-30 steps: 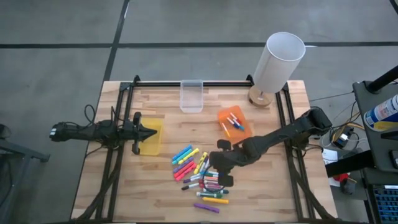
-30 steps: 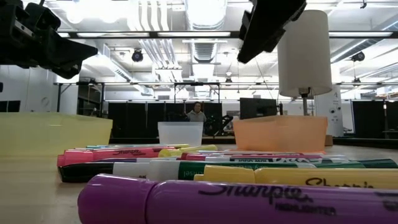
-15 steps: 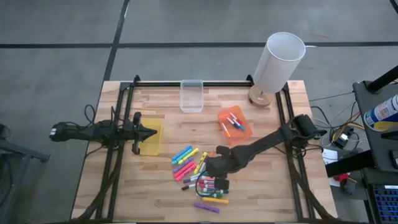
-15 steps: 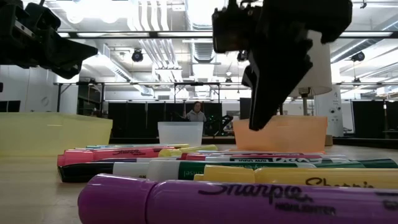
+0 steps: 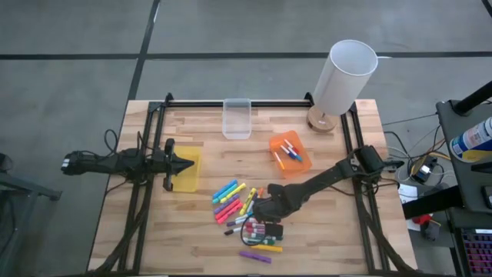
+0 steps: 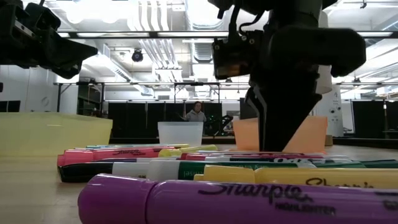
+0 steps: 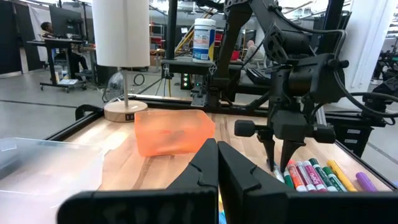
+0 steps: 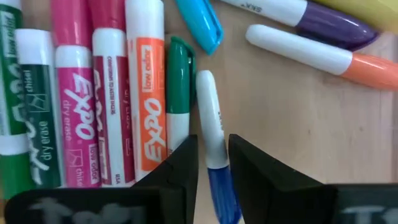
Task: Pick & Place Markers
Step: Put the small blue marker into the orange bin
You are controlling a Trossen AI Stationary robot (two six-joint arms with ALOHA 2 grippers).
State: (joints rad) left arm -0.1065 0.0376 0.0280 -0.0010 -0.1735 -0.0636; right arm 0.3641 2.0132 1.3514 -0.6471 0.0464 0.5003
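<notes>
Markers (image 5: 244,214), approx two dozen chunky highlighters and slim white-barrelled pens w/ coloured caps, lie in a loose heap on the wooden desk (image 5: 323,238), near-centre, just left of the right arm's reach. We see the right pincer (image 5: 262,218) down in the heap's right side. In the right wrist view its two dark fingers (image 8: 180,168) stand slightly apart w/ a slim white marker with a blue cap (image 8: 214,143) running into the gap between them; we can't tell whether they grip it. Beside that one lie a green-capped pen (image 8: 179,93), then orange (image 8: 146,87) and pink Expo dry-erase markers (image 8: 74,106).

A few more markers sit in the orange plastic bin (image 5: 290,152), beyond the heap and slightly to its right. Clear plastic bin (image 5: 237,119) is at the far edge, centre. White cylindrical lamp (image 5: 344,77) stands at the far right corner.

Left pincer (image 5: 184,164), fingers together and empty, hangs over the yellow plastic bin (image 5: 187,171) on the left, well apart from the heap.
</notes>
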